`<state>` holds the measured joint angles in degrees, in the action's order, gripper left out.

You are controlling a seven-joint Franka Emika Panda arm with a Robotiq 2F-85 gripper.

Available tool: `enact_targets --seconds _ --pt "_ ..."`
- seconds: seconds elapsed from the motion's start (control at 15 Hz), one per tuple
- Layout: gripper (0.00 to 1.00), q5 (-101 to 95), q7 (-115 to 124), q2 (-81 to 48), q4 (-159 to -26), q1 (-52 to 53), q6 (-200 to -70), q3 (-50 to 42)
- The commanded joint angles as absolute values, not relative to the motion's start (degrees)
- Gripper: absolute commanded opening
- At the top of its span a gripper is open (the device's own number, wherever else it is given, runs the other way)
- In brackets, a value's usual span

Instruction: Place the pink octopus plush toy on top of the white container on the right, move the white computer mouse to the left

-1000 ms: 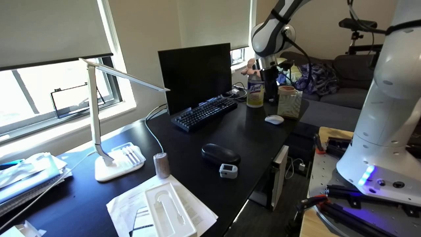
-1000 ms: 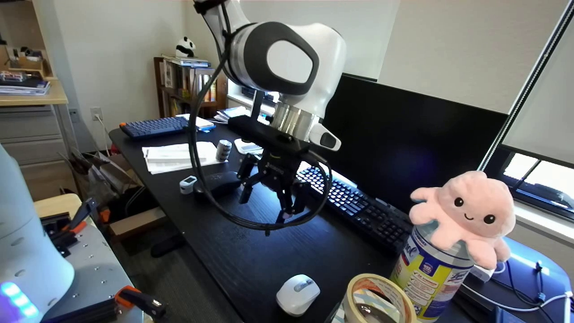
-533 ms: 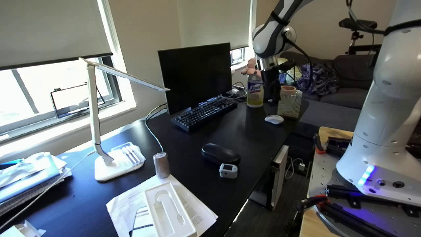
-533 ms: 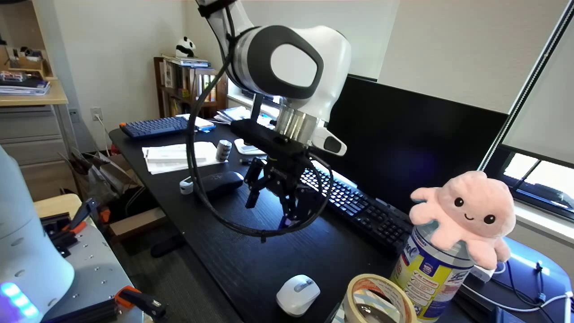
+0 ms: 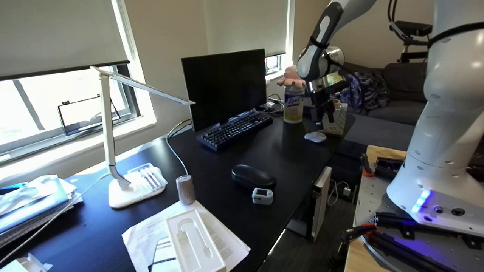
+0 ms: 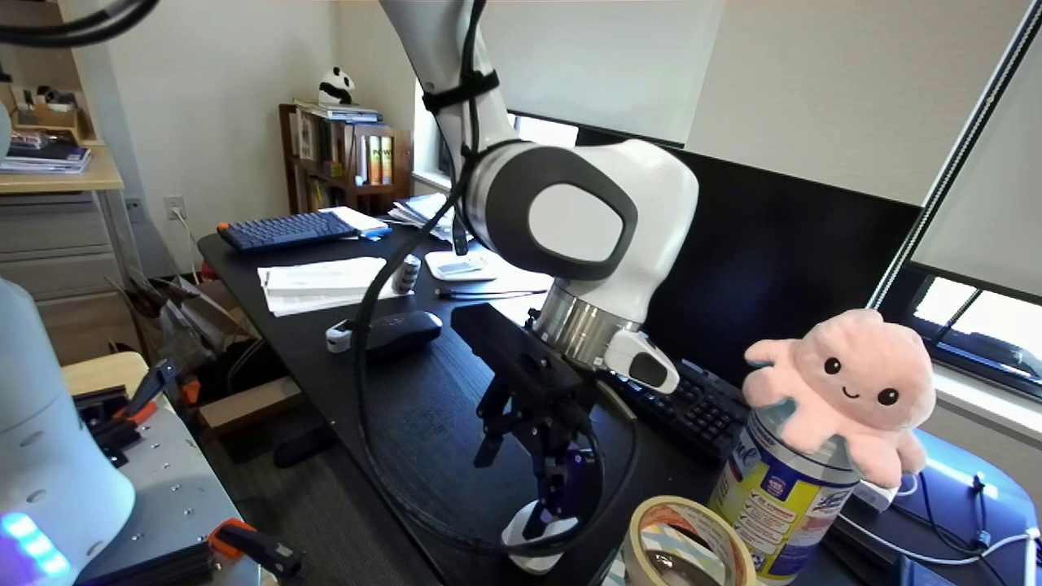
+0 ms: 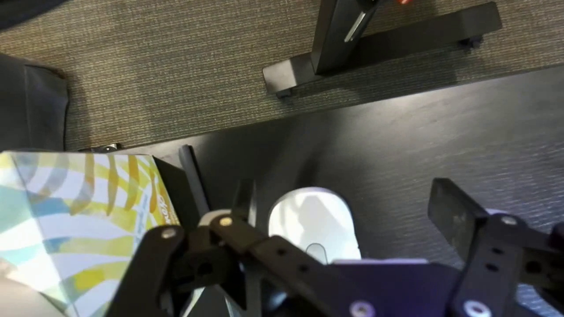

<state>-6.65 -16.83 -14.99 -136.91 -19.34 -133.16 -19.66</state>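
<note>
The pink octopus plush toy (image 6: pixel 859 382) sits upright on the white container (image 6: pixel 785 496), a Lysol canister. They also show in an exterior view, the plush (image 5: pixel 292 76) above the canister (image 5: pixel 293 107). The white computer mouse (image 5: pixel 315 137) lies on the black desk beside the tissue box. My gripper (image 6: pixel 511 488) is open and points down above the mouse (image 6: pixel 518 533), with one finger partly covering it. In the wrist view, the mouse (image 7: pixel 315 220) shows between the open fingers (image 7: pixel 348 204), nearer the left finger. Its lower part is hidden by the gripper.
A patterned tissue box (image 7: pixel 88 220) stands close beside the left finger. A tape roll (image 6: pixel 643 561) sits on top of it. A keyboard (image 5: pixel 234 130) and monitor (image 6: pixel 798 236) stand along the back. A black case (image 5: pixel 253 176) lies farther along the desk.
My gripper has moved down and toward the mouse and tissue box, from above the open desk to over the mouse. The plush, canister and mouse have not moved.
</note>
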Motion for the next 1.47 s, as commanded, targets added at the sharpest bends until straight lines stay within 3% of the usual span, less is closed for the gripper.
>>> enact_targets --seconds 0.0,0.8,0.87,0.93,1.27,1.4 --pt "1.00 -3.18 -17.73 -21.55 -132.62 -21.28 -137.60 -17.26" --pt "1.00 -2.90 -18.16 -29.05 -128.94 -22.56 -144.12 -14.36" --pt "0.75 -2.84 -18.75 -28.66 -129.37 -22.65 -144.38 -14.06" --pt "0.74 -2.58 -19.69 -28.43 -129.60 -22.92 -144.72 -13.57" --pt "0.41 -2.50 -20.73 -27.34 -130.69 -22.90 -145.19 -12.60" --pt "0.41 -2.71 -21.23 -26.50 -131.41 -22.73 -145.03 -12.37"
